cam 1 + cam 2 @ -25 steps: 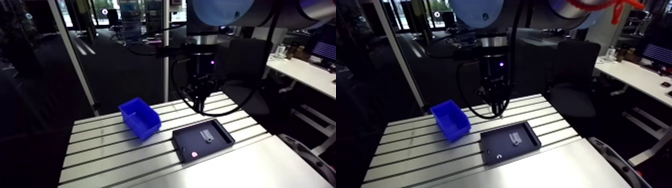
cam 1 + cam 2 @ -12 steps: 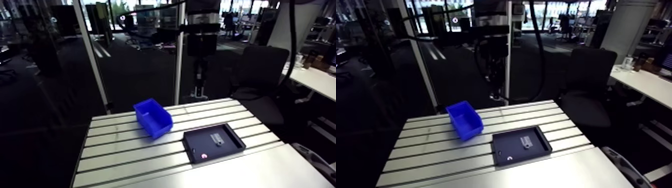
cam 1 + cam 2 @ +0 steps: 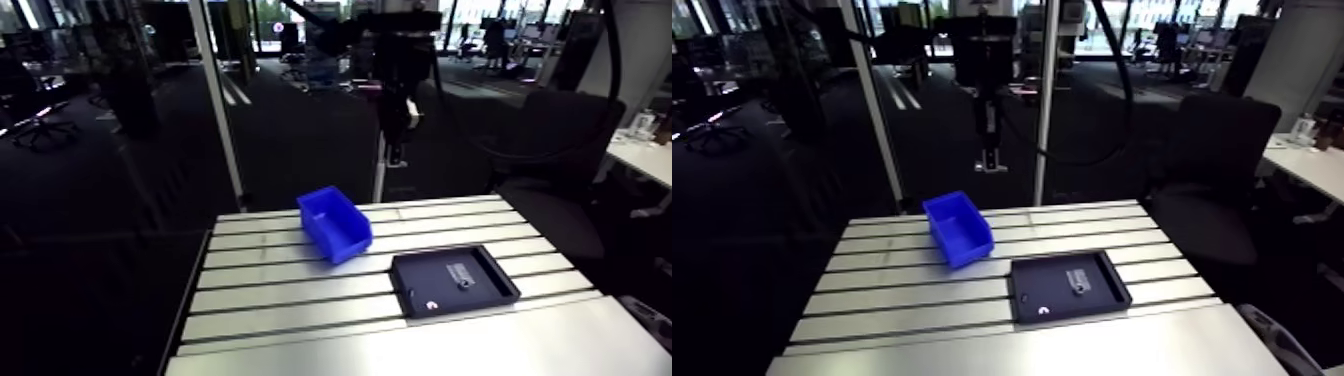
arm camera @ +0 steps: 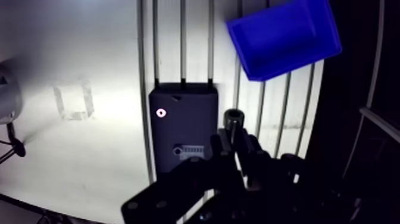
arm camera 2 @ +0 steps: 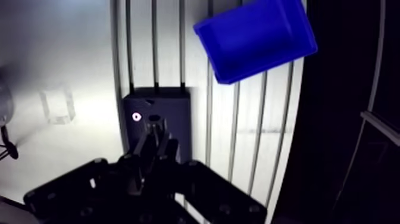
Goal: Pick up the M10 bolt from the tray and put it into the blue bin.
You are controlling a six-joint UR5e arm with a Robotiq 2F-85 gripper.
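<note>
While gripper [image 4: 234, 132] clamps bolt [image 4: 234, 117], blue bin [image 4: 287, 62] apart from tray [image 4: 178, 126]

You will find nothing here that you can read. The only thing that looks like print is a pale label [image 4: 191, 151] on the floor of the dark tray [image 4: 184, 125]. Its marks are too small and blurred to make out in either the wrist view or the arm view.

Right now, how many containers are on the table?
2. The blue bin sits toward the far edge of the table; the black tray lies apart from it, nearer the front. Nothing seems to hide another.
</note>
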